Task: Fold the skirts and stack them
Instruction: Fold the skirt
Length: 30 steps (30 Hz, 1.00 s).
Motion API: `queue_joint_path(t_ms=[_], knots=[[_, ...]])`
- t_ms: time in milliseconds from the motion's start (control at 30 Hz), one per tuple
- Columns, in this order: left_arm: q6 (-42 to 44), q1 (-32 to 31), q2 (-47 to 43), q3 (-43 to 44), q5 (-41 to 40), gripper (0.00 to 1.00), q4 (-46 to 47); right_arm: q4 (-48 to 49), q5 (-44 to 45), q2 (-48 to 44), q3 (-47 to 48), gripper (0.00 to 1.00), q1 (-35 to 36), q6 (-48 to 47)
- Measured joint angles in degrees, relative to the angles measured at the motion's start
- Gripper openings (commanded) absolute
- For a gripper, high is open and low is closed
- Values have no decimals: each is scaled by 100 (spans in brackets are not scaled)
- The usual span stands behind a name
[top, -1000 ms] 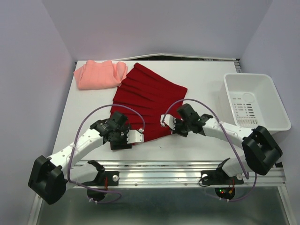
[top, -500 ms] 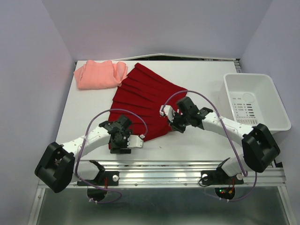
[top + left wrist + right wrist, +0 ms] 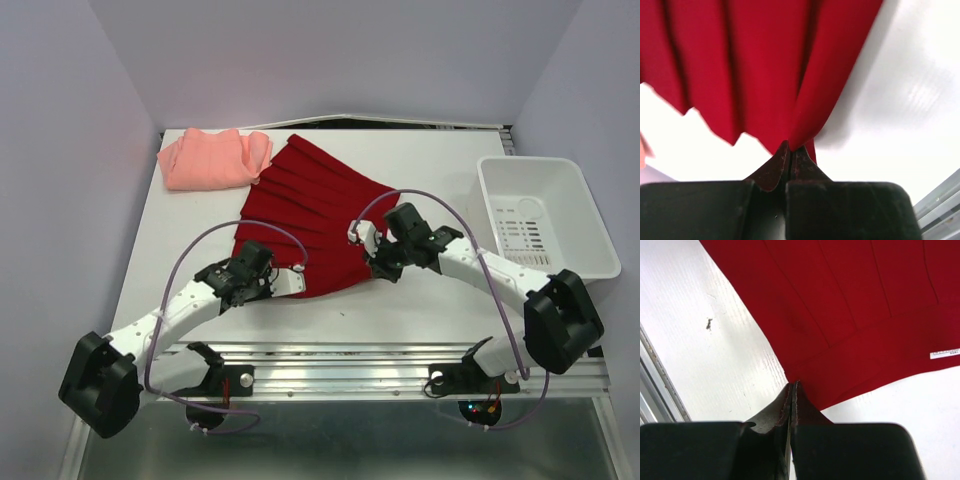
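The left arm [image 3: 165, 315] and right arm [image 3: 490, 275] are white tubes between bulky black joints. A purple cable [image 3: 230, 226] loops along each, down to black bases on the rail [image 3: 350, 352]. The left gripper [image 3: 790, 152] and right gripper [image 3: 792, 392] have black, scuffed, tapering fingers [image 3: 772, 172]. Red and green lights [image 3: 478, 408] glow beside the rail.

A deep red pleated cloth skirt [image 3: 310, 215] lies in the middle of the white flat worktop [image 3: 430, 160]. A salmon-pink cloth skirt [image 3: 205, 160] lies behind it to the left, touching it. A white rectangular plastic bin [image 3: 530, 161] stands at the right edge. The left gripper [image 3: 297, 281] sits at the red skirt's near-left corner, the right gripper [image 3: 377, 264] at its near-right corner.
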Motion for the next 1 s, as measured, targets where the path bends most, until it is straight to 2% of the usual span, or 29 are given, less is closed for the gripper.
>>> queue_joint_path(t_ms=[400, 733, 867, 1000], knots=[[-916, 85, -1106, 1519, 55, 0, -1014, -1073, -516, -782, 31, 1, 11, -433], [-1517, 173, -1956, 2647, 61, 0, -2048, -1797, -1211, -1567, 546, 1, 466, -118], [-1556, 170, -1943, 3029, -136, 0, -2039, -1788, -1443, -1709, 577, 1, 531, 214], [-1499, 168, -1696, 3189, -315, 0, -1589, -1626, -1429, -1729, 549, 1, 535, 586]])
